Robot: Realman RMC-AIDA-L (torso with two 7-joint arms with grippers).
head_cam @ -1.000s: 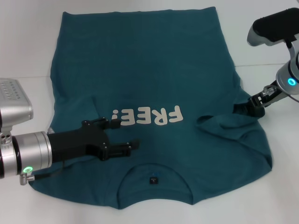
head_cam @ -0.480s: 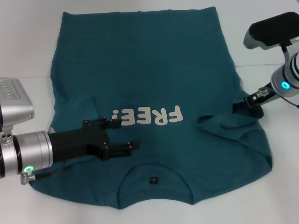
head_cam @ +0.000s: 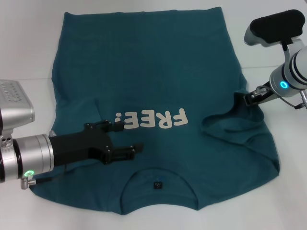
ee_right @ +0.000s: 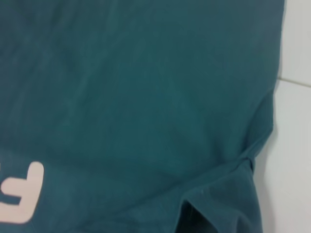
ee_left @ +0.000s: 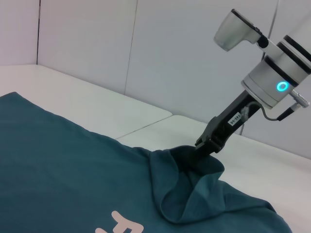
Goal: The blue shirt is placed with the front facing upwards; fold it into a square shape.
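Near you, your left gripper point(head_cam: 128, 139) rests low over the blue shirt point(head_cam: 153, 72), just under the "FREE!" print point(head_cam: 152, 119), with its black fingers point(head_cam: 125, 151) spread open and cloth under them. The shirt lies flat on the white table point(head_cam: 29, 57), collar closest to you. Farther off, your right gripper point(head_cam: 248, 99) pinches the shirt's sleeve, lifting it into a bunched fold.

The blue shirt point(head_cam: 148, 72) carries the cream word "FREE!" point(head_cam: 151, 119) across its chest, seen upside down from the head view. A small dark label point(head_cam: 157, 185) sits inside the collar and a white sticker point(ee_left: 232, 120) on the right hand's arm; neither is legible
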